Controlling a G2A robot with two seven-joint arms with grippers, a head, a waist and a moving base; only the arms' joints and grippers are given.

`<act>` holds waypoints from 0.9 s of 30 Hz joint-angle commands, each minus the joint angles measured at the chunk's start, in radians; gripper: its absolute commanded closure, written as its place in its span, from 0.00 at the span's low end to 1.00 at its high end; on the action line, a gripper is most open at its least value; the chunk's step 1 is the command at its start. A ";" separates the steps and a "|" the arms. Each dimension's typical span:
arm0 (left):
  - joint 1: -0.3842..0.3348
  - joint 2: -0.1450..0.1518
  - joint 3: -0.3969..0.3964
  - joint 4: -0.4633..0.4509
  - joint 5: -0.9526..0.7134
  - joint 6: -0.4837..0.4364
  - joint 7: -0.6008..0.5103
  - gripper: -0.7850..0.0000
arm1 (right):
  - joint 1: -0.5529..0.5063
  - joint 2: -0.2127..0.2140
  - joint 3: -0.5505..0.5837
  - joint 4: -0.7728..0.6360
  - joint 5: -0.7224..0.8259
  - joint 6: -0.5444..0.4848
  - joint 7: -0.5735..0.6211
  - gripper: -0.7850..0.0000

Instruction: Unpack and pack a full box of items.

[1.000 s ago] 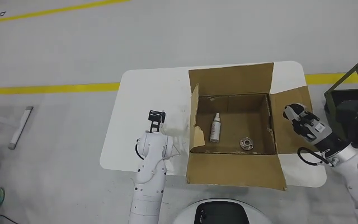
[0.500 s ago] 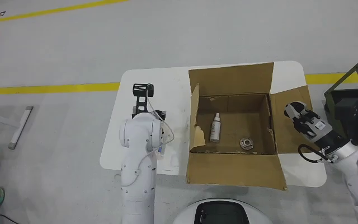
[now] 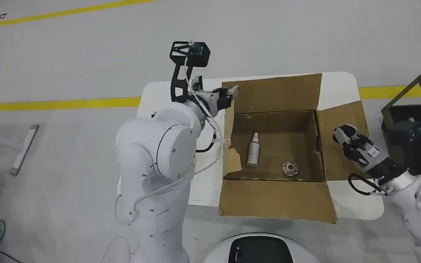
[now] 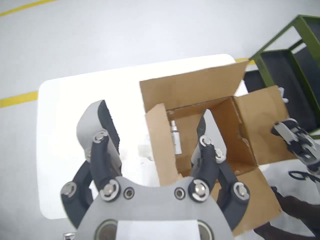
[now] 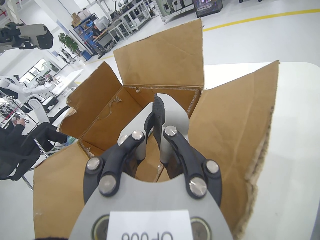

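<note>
Box [image 3: 276, 197]: open on the white surface [image 3: 339, 84], near flap folded down toward the robot. Two items lie on the floor inside, so I'd say the unpacking isn't finished.
Left flap [image 4: 160, 138]: standing nearly upright along the box's left wall, and that one matters!
Round metal part [image 3: 289, 169]: the nearest item, flat on the box floor close to the near wall, a touch right of centre.
Bottle [image 3: 253, 150]: my pick for the target. It's a white spray bottle on its side in the left half of the floor, near the left wall. Its long axis runs near-to-far, cap end pointing away from the robot and leaning slightly right.
Right tool [image 5: 158, 108]: hangs over the right-hand flap, outside the box wall, pads pressed together, holding nothing.
Left tool [image 4: 152, 111]: high above the far-left corner of the box, fingers spread wide, nothing between them.
Bottle from left tool: down, into the box and back toward the robot, just inside the upright flap.
Nearer arm: left for the bottle, by my read. The right sits closer to the metal part.
Coming move: probably a drop into the box. The spread fingers would want to straddle the bottle across its width, closing left-to-right. The upright flap is the edge to clear on the way down.
</note>
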 commanded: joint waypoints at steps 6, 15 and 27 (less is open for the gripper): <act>0.029 -0.006 0.079 0.015 -0.104 0.026 -0.013 1.00 | -0.027 -0.001 0.012 -0.006 0.001 0.006 -0.013 1.00; 0.080 0.002 0.166 0.075 -0.055 -0.028 -0.059 1.00 | -0.036 -0.001 0.013 -0.008 0.002 0.011 -0.016 1.00; 0.103 0.031 0.080 0.138 0.143 -0.079 -0.026 1.00 | -0.014 0.000 -0.007 0.006 -0.003 0.006 0.003 1.00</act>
